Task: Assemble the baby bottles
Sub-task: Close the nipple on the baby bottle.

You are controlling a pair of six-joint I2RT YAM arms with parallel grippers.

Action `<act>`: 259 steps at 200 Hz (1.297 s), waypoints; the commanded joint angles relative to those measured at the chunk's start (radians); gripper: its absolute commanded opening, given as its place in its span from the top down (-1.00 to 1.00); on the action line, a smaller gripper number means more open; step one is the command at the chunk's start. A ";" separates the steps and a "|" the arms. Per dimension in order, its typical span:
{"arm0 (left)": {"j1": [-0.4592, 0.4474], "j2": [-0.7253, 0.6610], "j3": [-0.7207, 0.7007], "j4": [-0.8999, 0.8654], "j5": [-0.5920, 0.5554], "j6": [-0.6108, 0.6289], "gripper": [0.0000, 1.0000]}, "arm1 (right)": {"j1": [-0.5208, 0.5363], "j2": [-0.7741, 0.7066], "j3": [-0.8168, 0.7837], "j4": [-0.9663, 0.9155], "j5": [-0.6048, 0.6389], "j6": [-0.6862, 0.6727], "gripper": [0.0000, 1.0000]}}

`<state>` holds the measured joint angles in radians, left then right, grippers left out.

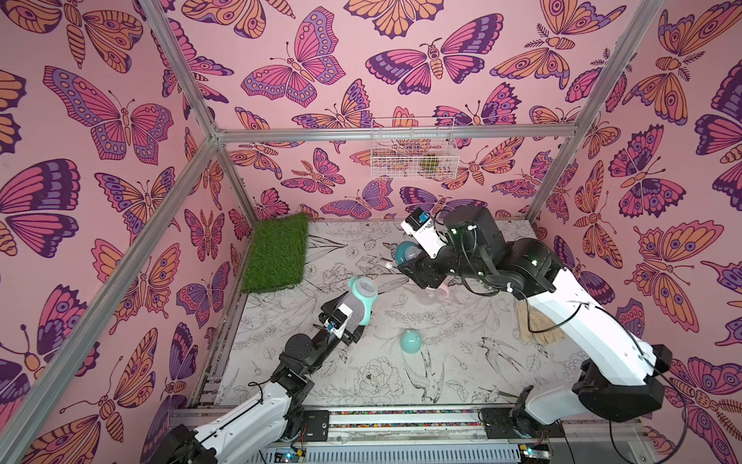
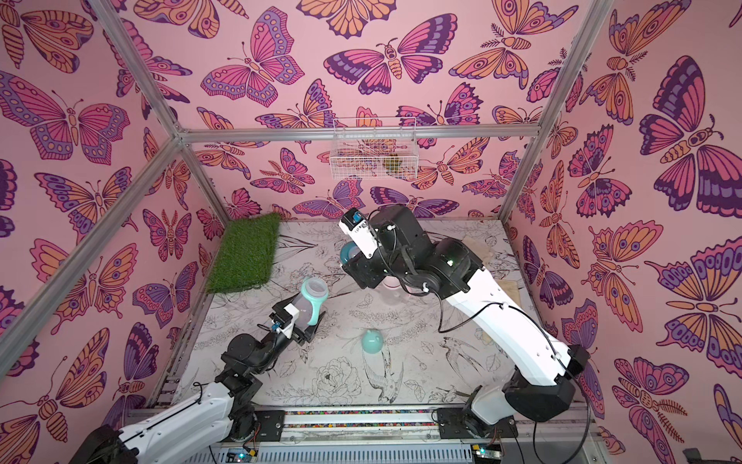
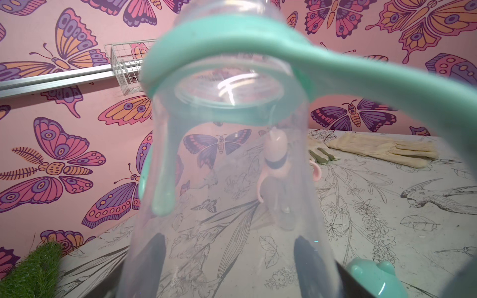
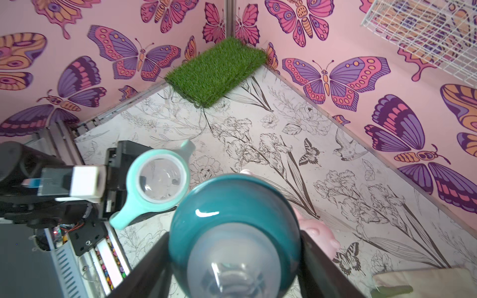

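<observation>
Right wrist view: collar sat just off the bottle mouth, not on it yet

So the left gripper had its fingers clamped on the clear body of the teal bottle, down near its base. It was held up off the table, tilted, open mouth facing the right arm. The right gripper was pinched around the dark teal nipple collar, just beside that mouth but apart from it. Imo the trick was matching the two axes before any push: collar square over the rim, set flat, then twist, or the thread would've crossed. The twin handles stuck out from the neck, so the right fingers needed to stay clear of them. A slick body could spin under torque, so go gentle. The teal cap lay on the table.
</observation>
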<state>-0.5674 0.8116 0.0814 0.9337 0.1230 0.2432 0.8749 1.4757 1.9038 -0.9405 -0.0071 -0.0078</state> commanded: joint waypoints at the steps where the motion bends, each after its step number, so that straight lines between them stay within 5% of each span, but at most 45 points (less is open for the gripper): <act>1: 0.008 0.029 -0.005 0.012 0.021 0.009 1.00 | 0.015 -0.004 0.050 0.007 -0.050 -0.014 0.32; 71: -0.010 0.157 -0.001 0.092 0.101 -0.008 1.00 | 0.069 0.046 0.120 -0.023 -0.065 -0.041 0.32; 259: -0.028 0.094 0.024 0.012 0.106 -0.003 1.00 | 0.085 0.072 0.093 0.019 -0.130 -0.032 0.34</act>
<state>-0.5896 0.9115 0.0818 0.9413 0.2173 0.2428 0.9520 1.5524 1.9987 -0.9463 -0.1181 -0.0341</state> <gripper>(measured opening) 0.790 0.708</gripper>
